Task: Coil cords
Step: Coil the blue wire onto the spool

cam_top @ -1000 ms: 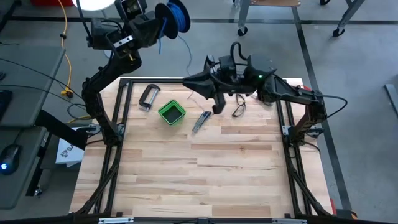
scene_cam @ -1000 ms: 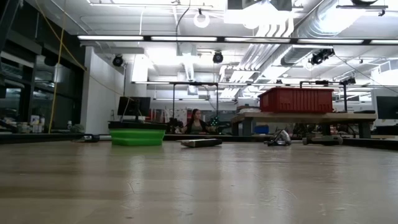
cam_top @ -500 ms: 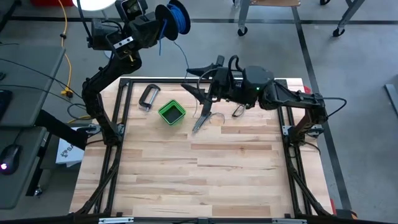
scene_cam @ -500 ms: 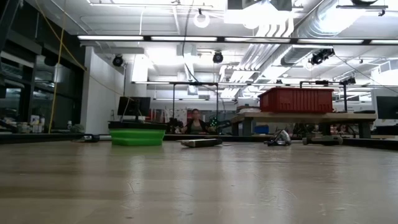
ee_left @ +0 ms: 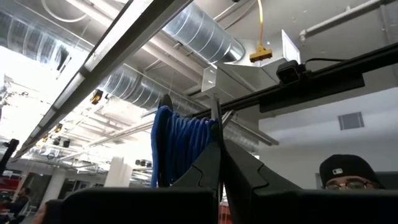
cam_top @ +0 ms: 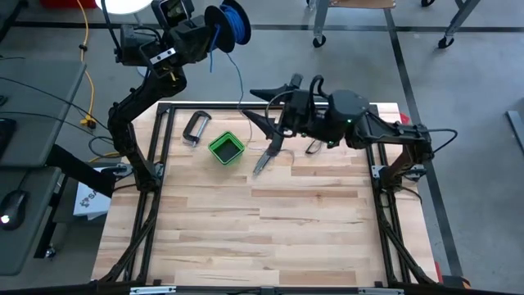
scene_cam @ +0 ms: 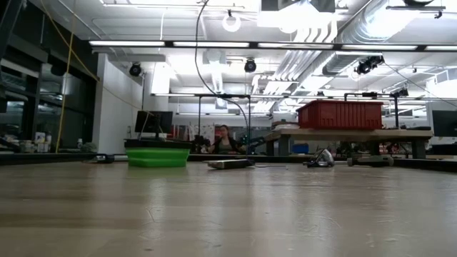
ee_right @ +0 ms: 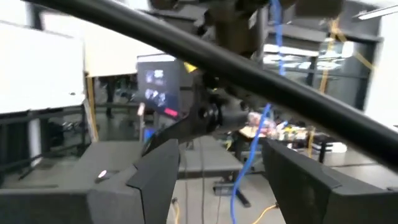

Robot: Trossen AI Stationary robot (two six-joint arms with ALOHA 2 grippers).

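The cord is a thin blue wire wound on a dark spool [cam_top: 232, 20], [ee_left: 177, 146]. My left gripper [cam_top: 211, 34], [ee_left: 221, 165] holds the spool high beyond the table's far left corner and is shut on it. A loose strand [cam_top: 241, 75] hangs from the spool toward the table's far edge; it shows as a thin curve [scene_cam: 198, 64] in the low view. My right gripper [cam_top: 252, 105], [ee_right: 217, 180] is open above the far middle of the table. The strand [ee_right: 250, 158] hangs ahead of its fingers, untouched. My left gripper pinches a thin upright plate of the spool [ee_left: 216, 121] between its two fingers, next to the blue windings. The fingers slant upward. The spool is lifted clear, high above the table, with the loose strand hanging slack below it.
On the table's far part lie a green box [cam_top: 226, 148], a metal clamp [cam_top: 195, 127], a slim hand tool [cam_top: 264, 161] and a looped metal tool [cam_top: 314, 146]. A person in a cap [ee_left: 354, 177] shows beyond the left gripper. The near half is bare wood [cam_top: 270, 229].
My right gripper has opened partway and rolled about its own line. The loose strand now hangs in a longer slack curve. My left gripper and the spool have kept still.
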